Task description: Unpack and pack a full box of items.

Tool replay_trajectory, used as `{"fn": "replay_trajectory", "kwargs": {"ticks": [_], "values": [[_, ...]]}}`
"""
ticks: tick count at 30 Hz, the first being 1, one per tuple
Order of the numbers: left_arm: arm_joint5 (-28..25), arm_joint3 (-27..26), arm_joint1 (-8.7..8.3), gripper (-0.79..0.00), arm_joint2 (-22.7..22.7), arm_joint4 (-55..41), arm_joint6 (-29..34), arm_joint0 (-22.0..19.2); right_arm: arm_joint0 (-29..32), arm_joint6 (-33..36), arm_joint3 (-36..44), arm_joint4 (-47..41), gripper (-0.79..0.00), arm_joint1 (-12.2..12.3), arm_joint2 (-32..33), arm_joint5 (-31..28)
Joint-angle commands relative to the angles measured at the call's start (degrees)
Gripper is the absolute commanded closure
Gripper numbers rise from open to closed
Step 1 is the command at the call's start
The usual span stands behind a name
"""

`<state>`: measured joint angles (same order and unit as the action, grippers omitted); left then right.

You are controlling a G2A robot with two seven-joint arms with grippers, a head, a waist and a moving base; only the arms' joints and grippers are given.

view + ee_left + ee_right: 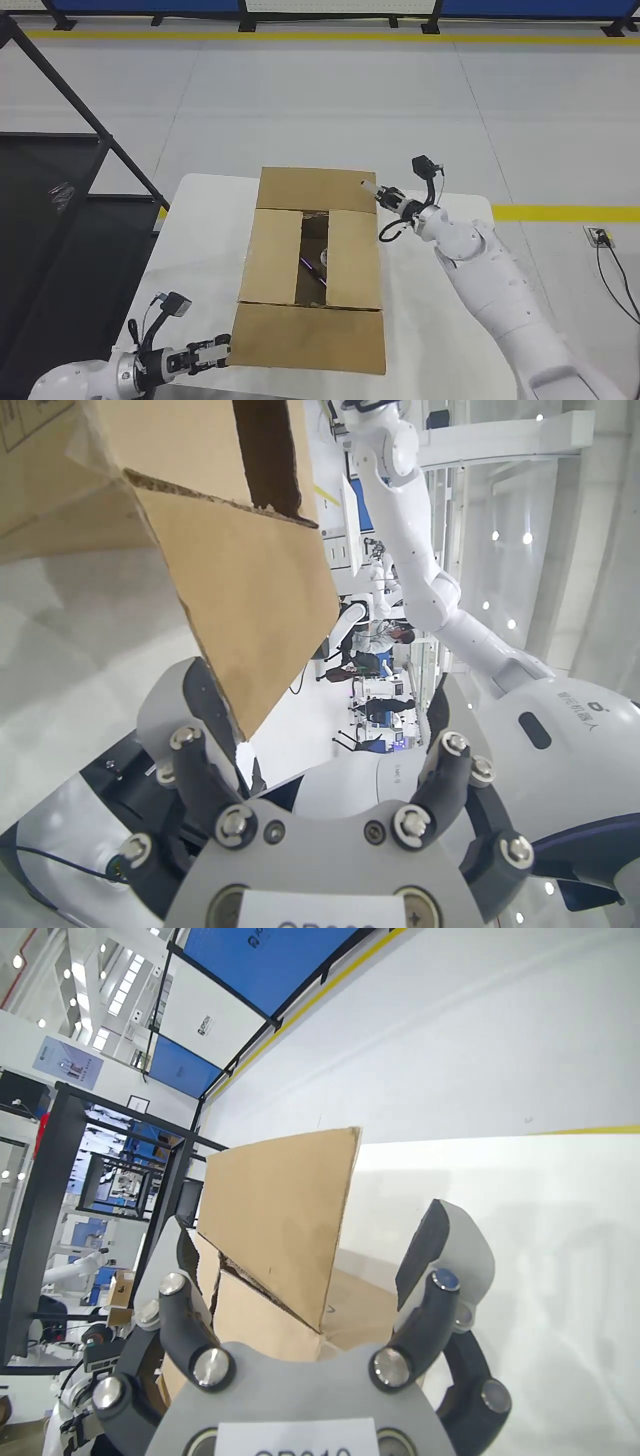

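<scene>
One box (270, 260), long axis near-to-far

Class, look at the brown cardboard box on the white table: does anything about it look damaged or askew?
Yes. The brown cardboard box has ragged, torn flap edges by the open left pincer, and a ragged flap seam by the open right pincer.

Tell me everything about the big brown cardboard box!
The brown cardboard box sits upright on the white table. Its near and far flaps are folded outward. The two side flaps lie nearly shut, leaving a narrow gap with unclear dark things inside. The left gripper, open, has a corner of the near flap between its jaws. The right gripper, open, is at the far flap's corner.
</scene>
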<state>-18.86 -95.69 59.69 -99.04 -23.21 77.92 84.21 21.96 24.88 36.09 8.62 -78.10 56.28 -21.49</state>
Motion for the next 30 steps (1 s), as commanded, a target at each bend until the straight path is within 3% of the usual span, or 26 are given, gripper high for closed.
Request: {"fn": "replay_trajectory", "kwargs": {"ticks": [1,13,23,30], "values": [[0.21,0.0,-0.09,-0.785,0.11,-0.54,-0.63,-0.32,-1.44,3.16,-3.8,-3.47,-0.785,-0.85,-0.31,-3.13],[2.22,-0.8,-0.36,-0.785,1.27,-1.77,-6.95,-1.29,-6.18,14.7,-15.96,-15.72,-0.785,-2.87,1.75,-16.22],[2.79,-2.0,-0.39,-0.785,2.68,-3.01,-11.78,-2.05,-6.93,21.86,-17.13,-22.1,-0.785,-2.32,4.69,-22.26],[3.06,-3.73,-0.22,-0.785,3.57,-2.1,-18.83,-2.51,-6.52,27.25,-15.47,-26.06,-0.785,-1.23,7.01,-25.97]]}}
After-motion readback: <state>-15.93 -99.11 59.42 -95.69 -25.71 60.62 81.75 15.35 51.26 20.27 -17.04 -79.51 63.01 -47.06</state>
